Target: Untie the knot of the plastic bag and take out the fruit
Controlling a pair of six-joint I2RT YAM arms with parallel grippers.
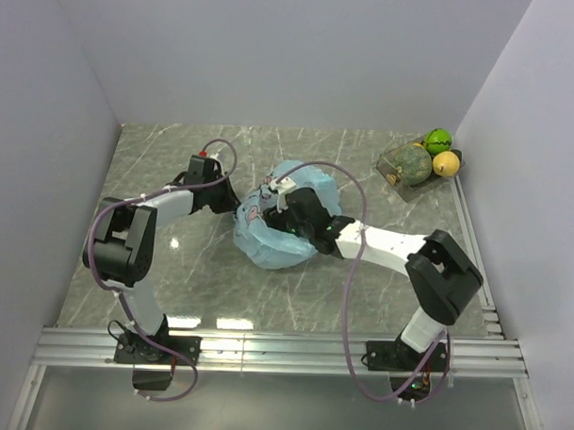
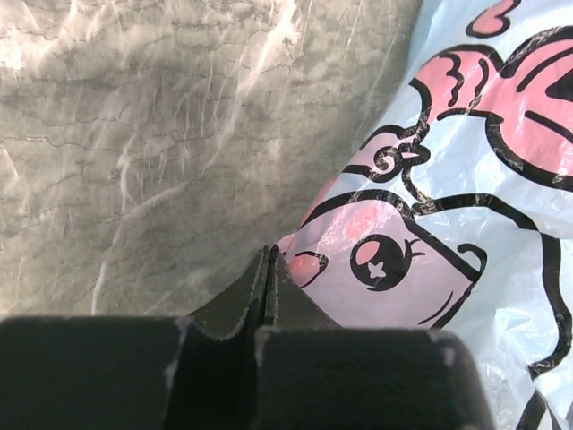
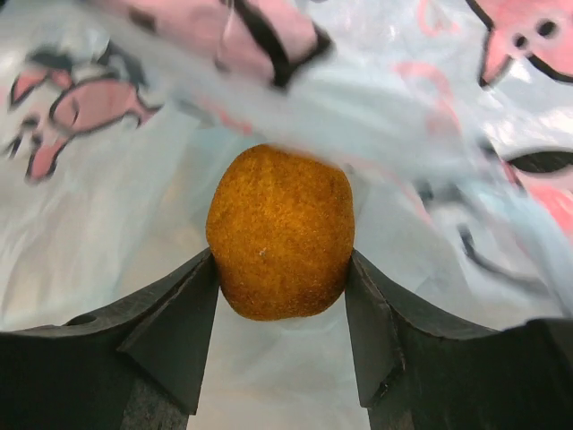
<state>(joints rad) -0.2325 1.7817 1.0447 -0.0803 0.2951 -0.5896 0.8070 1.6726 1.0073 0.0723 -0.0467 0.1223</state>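
Note:
The light-blue plastic bag [image 1: 312,185] with pink cartoon prints lies mid-table, its mouth open toward my right arm. My right gripper [image 1: 289,213] reaches inside it and is shut on a small orange-brown oval fruit [image 3: 280,233], held between both fingers [image 3: 179,331] with bag film all around [image 3: 107,224]. My left gripper [image 1: 234,206] is at the bag's left edge; in the left wrist view its jaws [image 2: 269,260] are pressed together on a fold of the bag [image 2: 430,260]. The knot is not visible.
A clear tray [image 1: 390,168] at the back right holds a grey-green ribbed melon [image 1: 413,165], a bright green ball [image 1: 438,140] and a yellow fruit [image 1: 446,164]. White walls enclose the grey marble table [image 1: 166,164] on three sides.

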